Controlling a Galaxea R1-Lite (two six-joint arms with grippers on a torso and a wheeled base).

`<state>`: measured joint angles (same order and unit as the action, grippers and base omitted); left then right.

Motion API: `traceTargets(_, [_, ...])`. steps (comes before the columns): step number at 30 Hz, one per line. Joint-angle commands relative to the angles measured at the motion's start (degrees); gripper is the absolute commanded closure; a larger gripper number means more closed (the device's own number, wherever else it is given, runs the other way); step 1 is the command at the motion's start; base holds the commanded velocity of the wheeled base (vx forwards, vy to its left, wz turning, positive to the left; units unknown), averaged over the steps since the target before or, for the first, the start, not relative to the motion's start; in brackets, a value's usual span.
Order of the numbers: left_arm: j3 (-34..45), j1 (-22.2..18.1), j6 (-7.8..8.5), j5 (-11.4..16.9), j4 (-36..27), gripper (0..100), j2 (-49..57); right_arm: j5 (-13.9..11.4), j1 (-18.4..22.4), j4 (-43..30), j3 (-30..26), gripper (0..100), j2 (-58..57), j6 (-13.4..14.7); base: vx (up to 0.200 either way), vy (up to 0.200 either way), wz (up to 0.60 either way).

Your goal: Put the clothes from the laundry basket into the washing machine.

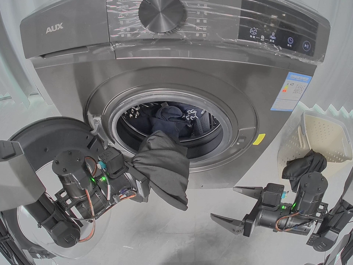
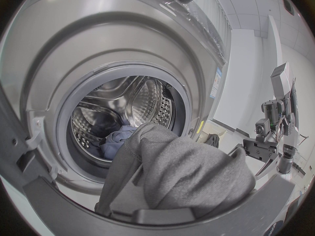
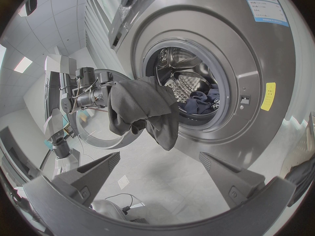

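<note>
A grey garment (image 1: 165, 166) hangs at the lower left rim of the open washing machine (image 1: 147, 74), clamped in the fingers of the left gripper (image 1: 146, 184). Dark blue clothes (image 1: 173, 118) lie in the drum. The right gripper (image 1: 225, 203) hovers with fingers apart, near the laundry basket (image 1: 323, 137), where a dark garment (image 1: 305, 168) drapes over the rim.

Pale grey floor (image 1: 154, 236), white panelled ceiling (image 2: 249, 4)

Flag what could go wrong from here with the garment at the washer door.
1. Much of the dark grey fabric garment in the left claw hangs outside the grey front-loading washing machine's round opening; if released now, it may slide to the floor.
2. The black cloth draped over the cream perforated plastic laundry basket's rim could slip off.
</note>
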<state>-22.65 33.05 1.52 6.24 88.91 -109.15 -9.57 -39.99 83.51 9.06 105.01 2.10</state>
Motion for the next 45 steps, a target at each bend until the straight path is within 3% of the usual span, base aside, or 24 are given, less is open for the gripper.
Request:
traceTargets(1, [0.2, 0.5, -0.03, 0.0, 0.0, 100, -0.4, -0.2, -0.7, 0.0, -0.5, 0, 0.1, 0.0, 0.0, 0.0, 0.0])
traceTargets(6, [1.0, 3.3, -0.29, -0.2, 0.0, 100, -1.2, -0.3, -2.4, 0.1, -1.9, 0, 0.0, 0.0, 0.0, 0.0, 0.0])
traceTargets(11, [0.6, 7.3, -3.72, -0.2, 0.1, 100, -2.8, -0.3, -3.6, 0.1, -2.2, 0, 0.0, 0.3, 0.0, 0.0, 0.0])
traceTargets(25, [-14.8, 3.0, -5.65, -1.4, 0.0, 100, -15.1, 0.0, -5.9, 0.0, -3.5, 0, -0.9, 0.5, 0.0, 0.0, 0.0])
traceTargets(29, [-25.7, 1.0, -7.06, -1.5, 0.0, 100, -20.3, 0.0, -5.9, 0.0, -4.0, 0, -1.1, 0.5, 0.0, 0.0, 0.0])
traceTargets(36, [-36.2, -0.6, -7.68, -1.7, -1.1, 100, -25.5, 0.0, -6.0, 0.0, -4.0, 0, -0.8, 0.5, 0.0, 0.0, 0.0])
traceTargets(45, [-47.7, -1.1, -7.59, -4.0, -5.9, 100, -31.9, 0.0, -6.0, 0.0, -4.0, 0, -0.2, 0.5, 0.0, 0.0, 0.0])
